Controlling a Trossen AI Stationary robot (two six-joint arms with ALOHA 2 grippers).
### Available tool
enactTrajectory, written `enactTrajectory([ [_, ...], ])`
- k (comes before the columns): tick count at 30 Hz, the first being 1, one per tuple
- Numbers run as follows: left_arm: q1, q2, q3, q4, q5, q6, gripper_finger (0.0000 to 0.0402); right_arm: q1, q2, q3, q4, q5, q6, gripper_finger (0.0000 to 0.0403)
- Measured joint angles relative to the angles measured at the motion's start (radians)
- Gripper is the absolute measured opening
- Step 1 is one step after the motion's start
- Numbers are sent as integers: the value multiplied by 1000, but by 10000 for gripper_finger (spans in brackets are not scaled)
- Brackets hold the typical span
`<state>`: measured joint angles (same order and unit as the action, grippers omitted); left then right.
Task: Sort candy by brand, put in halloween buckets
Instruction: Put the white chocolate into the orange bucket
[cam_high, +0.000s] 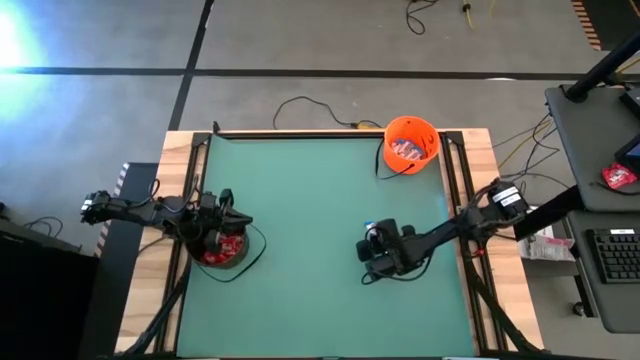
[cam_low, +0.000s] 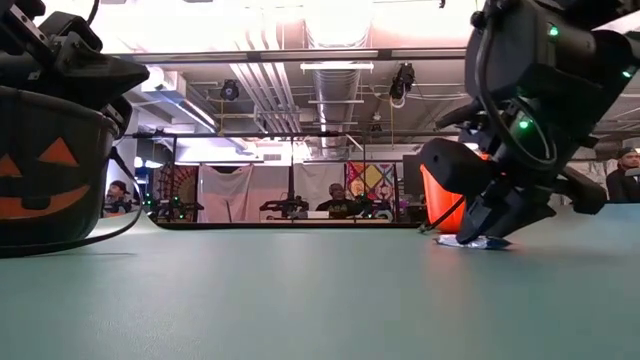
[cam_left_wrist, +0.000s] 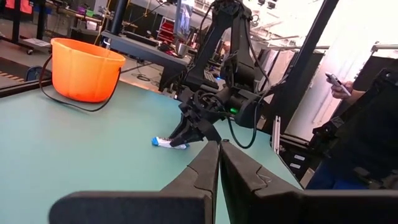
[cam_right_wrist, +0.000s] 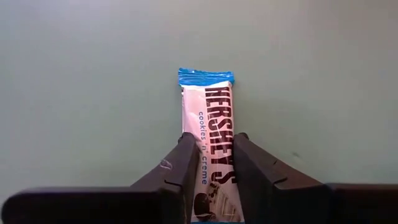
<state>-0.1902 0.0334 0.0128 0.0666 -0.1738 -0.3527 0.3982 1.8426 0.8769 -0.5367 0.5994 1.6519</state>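
A white-and-blue bar (cam_right_wrist: 211, 118) lies flat on the green table, near its middle; it also shows in the low view (cam_low: 468, 241) and the left wrist view (cam_left_wrist: 166, 142). My right gripper (cam_right_wrist: 216, 140) is down at the table and closing on the bar. The orange bucket (cam_high: 411, 143) stands at the far right with sweets inside. The black bucket (cam_high: 222, 250), with an orange pumpkin face (cam_low: 40, 180), stands at the left and holds red packets (cam_high: 230, 246). My left gripper (cam_left_wrist: 219, 144) is shut and empty just above the black bucket. My right gripper is closing on the bar's two long sides (cam_right_wrist: 214, 146) with its two fingers, around its middle. The fingers (cam_low: 500, 222) slant down from above. The bar lies flat on the table, and its blue-edged end (cam_right_wrist: 206, 77) sticks out beyond the fingertips.
The orange bucket's thin handle (cam_left_wrist: 93, 106) lies on the table beside it. The black bucket's wire handle (cam_high: 255, 250) loops out onto the mat. Wooden rails (cam_high: 455, 180) edge the mat. The green mat between the buckets lies open. People (cam_left_wrist: 348, 87) are beyond the table.
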Motion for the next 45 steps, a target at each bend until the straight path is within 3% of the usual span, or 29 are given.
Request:
enactTrajectory([
  [9, 0, 0, 0, 0, 0, 0, 0, -24, -63, 60, -107, -1, -38, 77],
  [15, 0, 0, 0, 0, 0, 0, 0, -30, -100, 89, -274, -10, -39, 75],
  [21, 0, 0, 0, 0, 0, 0, 0, -39, -110, 118, -402, 3, -55, 51],
  [33, 0, 0, 0, 0, 0, 0, 0, -48, -113, 166, -446, 20, -56, 9],
  [40, 0, 0, 0, 0, 0, 0, 0, -43, -113, 157, -457, 4, -9, 21],
  [45, 0, 0, 0, 0, 0, 0, 0, 0, -114, 121, -486, 3, 121, 71],
])
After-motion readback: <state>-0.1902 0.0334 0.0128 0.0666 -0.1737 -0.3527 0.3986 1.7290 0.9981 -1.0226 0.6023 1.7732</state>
